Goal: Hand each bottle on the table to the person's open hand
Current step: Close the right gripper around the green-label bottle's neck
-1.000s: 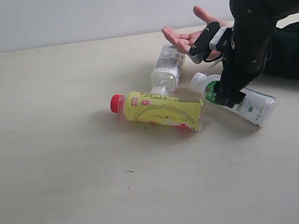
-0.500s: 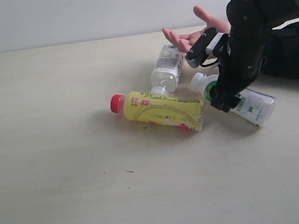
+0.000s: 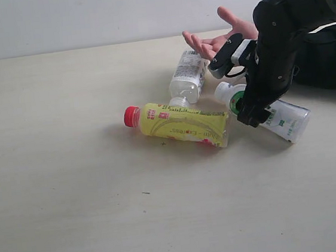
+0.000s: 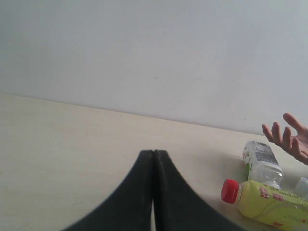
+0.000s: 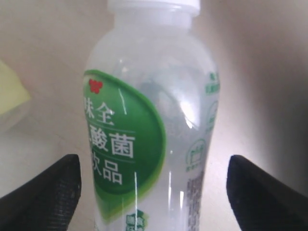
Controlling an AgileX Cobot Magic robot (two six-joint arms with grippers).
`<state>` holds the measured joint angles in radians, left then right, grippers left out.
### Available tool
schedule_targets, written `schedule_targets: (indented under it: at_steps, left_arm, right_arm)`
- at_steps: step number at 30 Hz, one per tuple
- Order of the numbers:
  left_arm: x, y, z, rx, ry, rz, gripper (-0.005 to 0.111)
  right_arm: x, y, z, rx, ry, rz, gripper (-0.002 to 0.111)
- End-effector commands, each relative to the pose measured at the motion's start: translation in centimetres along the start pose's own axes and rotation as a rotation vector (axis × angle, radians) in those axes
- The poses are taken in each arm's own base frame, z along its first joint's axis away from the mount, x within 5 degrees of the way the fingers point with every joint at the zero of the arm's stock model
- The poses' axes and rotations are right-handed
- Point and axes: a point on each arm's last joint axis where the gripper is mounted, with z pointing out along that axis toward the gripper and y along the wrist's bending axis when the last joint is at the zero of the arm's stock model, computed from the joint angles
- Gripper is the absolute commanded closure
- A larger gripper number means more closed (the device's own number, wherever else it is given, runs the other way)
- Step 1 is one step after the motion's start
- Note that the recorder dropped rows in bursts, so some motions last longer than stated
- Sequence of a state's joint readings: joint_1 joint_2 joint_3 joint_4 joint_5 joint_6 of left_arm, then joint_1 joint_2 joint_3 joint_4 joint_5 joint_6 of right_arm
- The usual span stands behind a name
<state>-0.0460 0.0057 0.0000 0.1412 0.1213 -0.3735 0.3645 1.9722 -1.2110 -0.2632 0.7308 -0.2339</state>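
Three bottles lie on the table (image 3: 70, 172). The yellow-labelled bottle (image 3: 180, 123) with a red cap lies in the middle, and the clear white-labelled bottle (image 3: 188, 74) lies behind it. To the right is the white-and-green bottle (image 3: 284, 118). My right gripper (image 3: 252, 116) is open and straddles its neck end. In the right wrist view this bottle (image 5: 144, 120) stands between the two fingers (image 5: 48, 192), apart from both. The person's open hand (image 3: 219, 36) waits palm up behind the gripper. My left gripper (image 4: 153, 159) is shut and empty, above bare table, well away from the yellow bottle (image 4: 269, 204).
The person's black-sleeved arm (image 3: 329, 55) rests on the table at the right, behind my right arm. A pale wall (image 3: 84, 14) runs along the table's far edge. The yellow bottle's base lies close to the white-and-green bottle's cap.
My right gripper has shifted slightly left along the white-and-green bottle, towards its cap. Its jaws stay wide. The bottles and the hand have not moved.
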Motion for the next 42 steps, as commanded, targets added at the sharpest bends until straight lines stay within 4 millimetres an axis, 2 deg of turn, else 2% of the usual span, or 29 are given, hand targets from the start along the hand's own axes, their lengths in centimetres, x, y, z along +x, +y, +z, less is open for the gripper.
schedule_targets:
  at_steps: [1,42]
  left_arm:
    - [-0.11,-0.07,-0.05,0.011,-0.014,0.006,0.107]
    - [-0.11,-0.07,-0.05,0.011,-0.014,0.006,0.107]
  right_arm:
    - [-0.14,-0.01,-0.19,0.001,-0.007,0.02,0.03]
    - [-0.26,0.1,-0.07,-0.009,-0.018,0.068,0.031]
